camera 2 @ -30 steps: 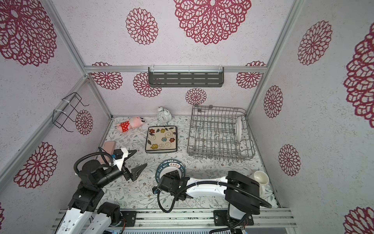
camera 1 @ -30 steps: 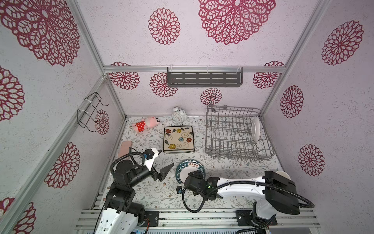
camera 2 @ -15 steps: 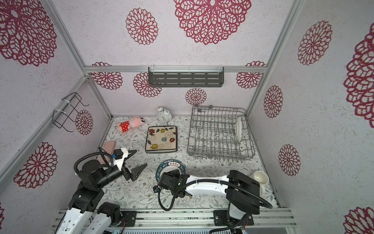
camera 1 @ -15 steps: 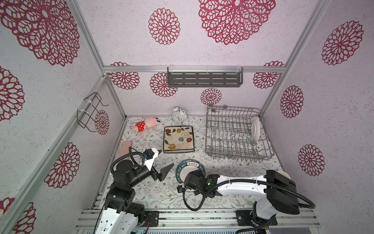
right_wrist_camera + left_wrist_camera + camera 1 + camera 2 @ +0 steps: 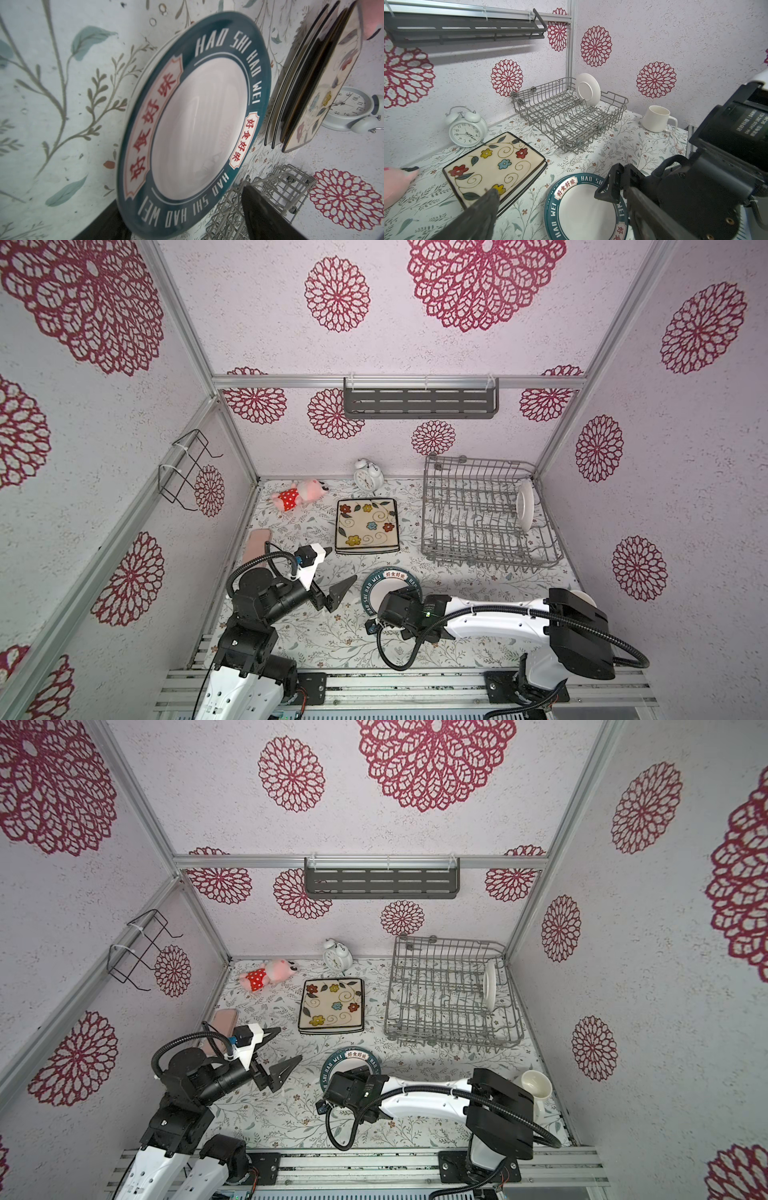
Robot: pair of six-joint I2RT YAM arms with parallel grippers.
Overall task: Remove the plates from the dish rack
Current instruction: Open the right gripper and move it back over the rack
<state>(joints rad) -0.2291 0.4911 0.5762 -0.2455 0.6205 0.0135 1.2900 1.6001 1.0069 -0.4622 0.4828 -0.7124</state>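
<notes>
While right claw (image 5: 180, 199) gapes (wide), plate (image 5: 571, 182) lies beneath.

The 2 top views hang high over the front edge, looking down and back into the booth — nearly the same picture, each taking in the whole table (image 5: 332, 639) and the dish rack (image 5: 469, 522). The left wrist camera sits raised, facing across the table toward the dish rack in the far corner. The right wrist camera is rolled over and very close — the teal-rimmed plate (image 5: 195, 124) fills its frame. Both wrist views share plate, rack and clock (image 5: 466, 128).
</notes>
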